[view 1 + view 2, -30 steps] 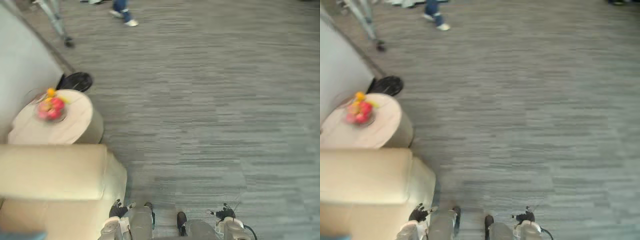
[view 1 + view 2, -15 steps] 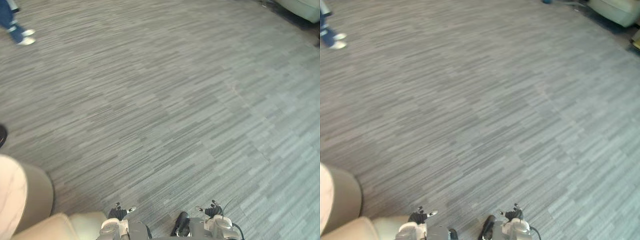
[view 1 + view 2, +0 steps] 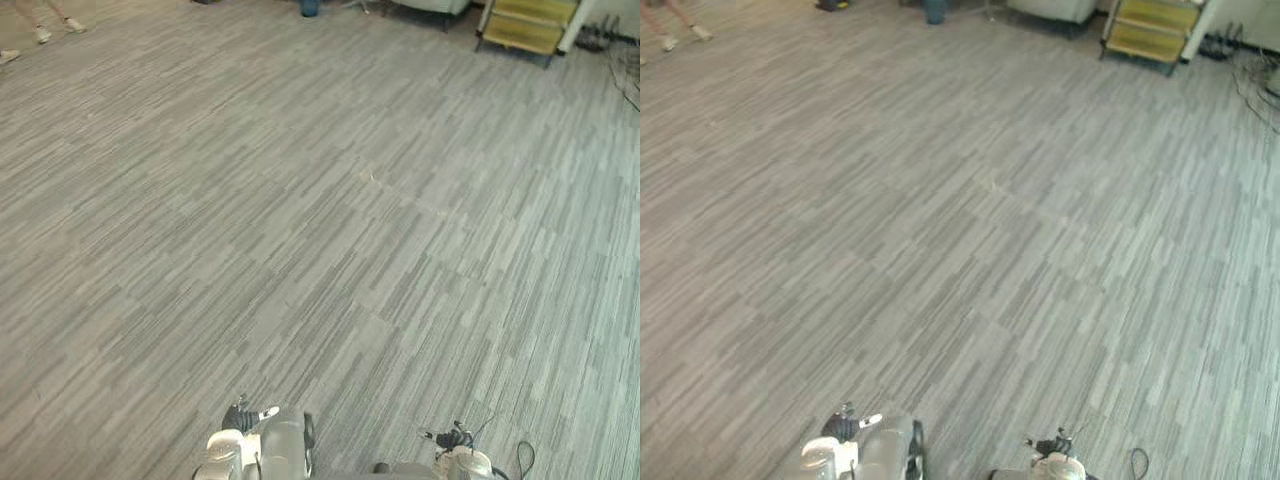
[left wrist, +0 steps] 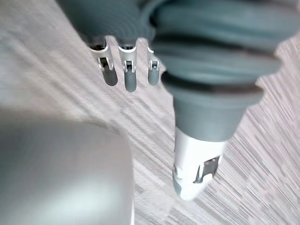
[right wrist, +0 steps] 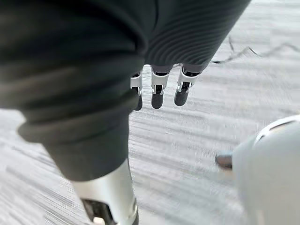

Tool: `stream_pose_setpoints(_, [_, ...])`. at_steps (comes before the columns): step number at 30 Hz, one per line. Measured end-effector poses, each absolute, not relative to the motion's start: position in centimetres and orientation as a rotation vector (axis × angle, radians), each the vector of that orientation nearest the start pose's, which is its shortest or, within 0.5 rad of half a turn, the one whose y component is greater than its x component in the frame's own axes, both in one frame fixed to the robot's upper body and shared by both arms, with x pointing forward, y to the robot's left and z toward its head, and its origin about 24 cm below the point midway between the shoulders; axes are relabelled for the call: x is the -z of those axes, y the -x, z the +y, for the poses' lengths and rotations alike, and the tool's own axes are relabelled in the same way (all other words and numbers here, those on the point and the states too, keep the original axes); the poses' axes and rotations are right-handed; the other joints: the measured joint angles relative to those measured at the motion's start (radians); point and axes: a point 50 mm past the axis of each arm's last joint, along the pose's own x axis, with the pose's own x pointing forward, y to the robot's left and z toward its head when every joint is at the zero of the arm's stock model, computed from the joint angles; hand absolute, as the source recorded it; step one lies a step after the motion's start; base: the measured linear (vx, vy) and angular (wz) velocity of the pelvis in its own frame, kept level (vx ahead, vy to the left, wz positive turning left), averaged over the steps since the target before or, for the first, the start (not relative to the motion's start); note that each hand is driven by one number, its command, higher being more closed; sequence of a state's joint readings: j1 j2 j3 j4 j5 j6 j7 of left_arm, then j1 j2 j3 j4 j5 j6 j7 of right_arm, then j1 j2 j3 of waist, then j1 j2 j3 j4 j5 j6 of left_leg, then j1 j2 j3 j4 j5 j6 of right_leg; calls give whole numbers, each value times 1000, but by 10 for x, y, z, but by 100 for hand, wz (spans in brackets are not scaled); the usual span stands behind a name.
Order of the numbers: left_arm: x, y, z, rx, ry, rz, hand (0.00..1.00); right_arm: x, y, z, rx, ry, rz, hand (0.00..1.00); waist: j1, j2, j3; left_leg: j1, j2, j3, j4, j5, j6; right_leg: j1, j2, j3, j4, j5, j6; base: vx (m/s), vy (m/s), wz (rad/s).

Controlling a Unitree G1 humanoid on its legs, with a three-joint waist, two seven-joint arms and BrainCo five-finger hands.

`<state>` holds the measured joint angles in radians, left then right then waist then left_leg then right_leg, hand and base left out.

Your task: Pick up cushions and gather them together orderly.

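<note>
Position of the cushions cannot be told from these views. By judgement they will be light, soft and compressible, not fragile, and are best taken by pinching a corner or seam, or by clamping opposite faces between both palms. The left hand and right hand hang at the lower edge of the left eye view, fingers straight and relaxed, holding nothing, above the carpet floor; yellow steps sit at upper right, a person's shoes at upper left.

person cut off above the shoes, yellow steps cropped by top edge, left robot hand tiny at bottom
</note>
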<state>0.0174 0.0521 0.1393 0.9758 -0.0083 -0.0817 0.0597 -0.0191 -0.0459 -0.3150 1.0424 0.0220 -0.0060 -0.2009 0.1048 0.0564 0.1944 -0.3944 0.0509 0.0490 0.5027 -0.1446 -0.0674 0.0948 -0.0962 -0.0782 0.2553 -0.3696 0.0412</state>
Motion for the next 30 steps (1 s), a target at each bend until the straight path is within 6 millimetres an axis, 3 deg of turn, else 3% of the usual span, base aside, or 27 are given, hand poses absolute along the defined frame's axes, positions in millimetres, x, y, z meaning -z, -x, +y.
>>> stream_pose_setpoints(1, [143, -140, 195, -224, -10, 907, 0, 151, -127, -210, 492, -49, 1020, 0, 2, -16, -1, 15, -15, 16, 4, -17, 24, 13, -11, 18, -8, -4, 4, 539, 244, -92])
stream_pose_setpoints(2, [143, -140, 200, -229, -26, 909, 0, 152, -128, -202, 483, -76, 1021, 0, -1, -48, -25, 11, -39, 43, 22, -80, 32, 17, -44, 53, -34, 6, 2, 308, 89, -39])
stream_pose_setpoints(4, [142, -141, 202, -237, -21, 903, 0, 152, -127, -200, 503, -109, 1022, 0, 2, -63, -26, 10, -42, 67, 62, -126, 52, 19, -56, 83, -17, 19, 21, 432, 152, -40])
stream_pose_setpoints(5, [142, -141, 203, -250, -13, 902, 0, 152, -125, -199, 516, -125, 1020, 0, 2, -75, -33, 30, -42, 95, 80, -149, 82, 1, -68, 106, 48, 26, 32, 636, 226, -51])
stream_pose_setpoints(6, [142, -141, 202, -245, -20, 909, 0, 153, -125, -200, 518, -127, 1021, 0, 1, -78, -33, 77, -43, 117, 73, -172, 105, -42, -79, 116, 180, 50, 76, 619, 191, -48])
stream_pose_setpoints(8, [145, -138, 199, -222, -34, 928, 0, 152, -125, -200, 515, -128, 1019, 0, -4, -71, -28, 186, -41, 136, 22, -204, 117, -155, -93, 111, 478, 108, 146, 534, 139, -54])
stream_pose_setpoints(9, [146, -137, 195, -208, -31, 942, 0, 153, -123, -200, 518, -130, 1021, 0, -16, -64, -25, 271, -39, 136, -22, -208, 117, -219, -99, 71, 625, 90, 121, 376, 68, -48])
stream_pose_setpoints(11, [147, -138, 187, -192, -19, 942, 0, 148, -127, -205, 524, -122, 981, 0, -31, -44, -19, 386, -20, 139, -102, -208, 117, -306, -96, -41, 687, 63, 72, 489, 27, -39])
stream_pose_setpoints(12, [148, -136, 186, -192, -16, 948, 0, 146, -131, -206, 521, -122, 956, 0, -41, -37, -15, 461, -6, 155, -163, -208, 116, -362, -89, -117, 650, 48, 41, 532, 2, -30])
stream_pose_setpoints(14, [148, -138, 184, -182, -19, 953, 0, 146, -130, -207, 524, -121, 958, 0, -55, -47, -16, 536, 1, 171, -230, -207, 116, -436, -74, -186, 504, 61, 17, 447, -51, -16])
stream_pose_setpoints(15, [147, -140, 183, -168, -28, 947, 0, 145, -132, -208, 526, -121, 954, 0, -57, -48, -16, 557, 7, 179, -264, -209, 107, -486, -50, -211, 350, 117, 0, 546, -117, 2])
stream_pose_setpoints(16, [147, -140, 185, -166, -37, 946, 0, 146, -131, -210, 538, -125, 956, 0, -64, -54, -17, 583, 4, 173, -287, -213, 83, -502, -18, -215, 182, 216, -13, 474, -130, 13])
stream_pose_setpoints(17, [148, -139, 185, -168, -38, 950, 0, 147, -128, -211, 543, -127, 968, 0, -67, -59, -18, 595, -1, 162, -292, -218, 73, -503, -10, -209, 135, 259, -25, 420, -129, 22])
stream_pose_setpoints(18, [149, -136, 185, -170, -38, 958, 0, 149, -125, -212, 548, -127, 981, 0, -71, -66, -20, 612, -2, 141, -291, -226, 59, -503, 3, -184, 125, 355, -65, 574, -185, 10])
stream_pose_setpoints(19, [152, -132, 178, -163, -17, 981, 0, 147, -127, -222, 558, -105, 975, 0, -67, -22, -36, 622, 42, 99, -267, -223, 29, -501, 32, -187, 179, 322, -92, 584, -199, 10])
stream_pose_setpoints(21, [153, -128, 175, -173, 0, 989, 0, 146, -128, -223, 560, -110, 969, 0, -64, 3, -32, 603, 63, 59, -173, -194, -16, -475, 47, -204, 205, 266, -104, 520, -182, 3])
stream_pose_setpoints(22, [153, -128, 173, -188, 16, 991, 0, 146, -127, -224, 565, -117, 972, 0, -66, 15, -32, 560, 77, 38, -31, -144, -15, -435, 61, -217, 201, 235, -110, 564, -206, 4])
stream_pose_setpoints(23, [154, -126, 172, -207, 44, 991, 0, 147, -126, -221, 553, -112, 975, 0, -66, 23, -31, 477, 92, 11, 185, -25, 10, -367, 77, -219, 163, 212, -108, 559, -197, 4])
stream_pose_setpoints(24, [153, -127, 172, -215, 51, 986, 0, 147, -126, -219, 547, -113, 976, 0, -62, 30, -28, 429, 105, -6, 304, 9, 15, -321, 86, -220, 135, 204, -112, 528, -133, 2])
stream_pose_setpoints(26, [149, -134, 173, -218, 50, 946, 0, 148, -126, -214, 544, -124, 979, 0, -49, 28, -14, 276, 150, 0, 617, -49, 33, -174, 114, -211, 55, 174, -118, 574, -50, -3])
stream_pose_setpoints(27, [145, -140, 177, -220, 40, 918, 0, 149, -126, -207, 536, -142, 982, 0, -42, 3, -5, 192, 150, 4, 662, -83, 35, -110, 111, -207, 23, 154, -109, 521, -35, -4])
stream_pose_setpoints(30, [142, -143, 182, -226, 26, 895, 0, 148, -135, -195, 527, -180, 969, 0, -20, -14, -7, 53, 141, 37, 501, -151, 44, -19, 94, -164, -20, 120, -79, 418, 52, -35])
